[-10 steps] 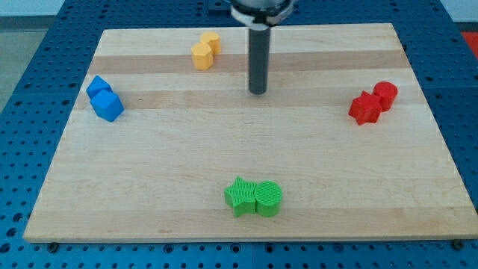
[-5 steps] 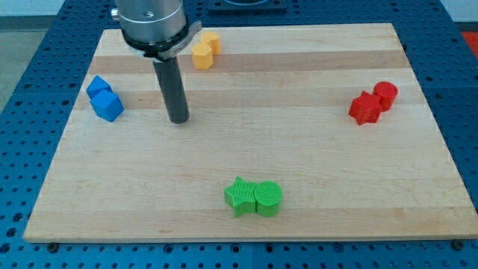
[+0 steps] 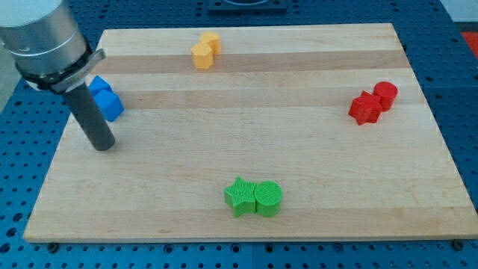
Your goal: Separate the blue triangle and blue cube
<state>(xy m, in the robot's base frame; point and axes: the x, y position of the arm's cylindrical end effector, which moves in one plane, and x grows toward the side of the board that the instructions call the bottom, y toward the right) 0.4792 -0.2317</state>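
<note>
Two blue blocks touch each other at the view's left of the board. The blue cube (image 3: pixel 111 104) is the lower right one. The blue triangle (image 3: pixel 98 84) is the upper left one, partly hidden by the rod. My tip (image 3: pixel 102 146) rests on the board just below and slightly left of the blue pair, about a block's width from the cube.
Two yellow blocks (image 3: pixel 203 50) sit together at the view's top. A red pair (image 3: pixel 372 102) sits at the right. A green star (image 3: pixel 239 196) and green cylinder (image 3: pixel 268 198) touch near the bottom. The wooden board (image 3: pixel 299 149) lies on a blue pegboard.
My tip has moved from the top centre of the board leftward and downward, ending just below the blue pair. No block has moved.
</note>
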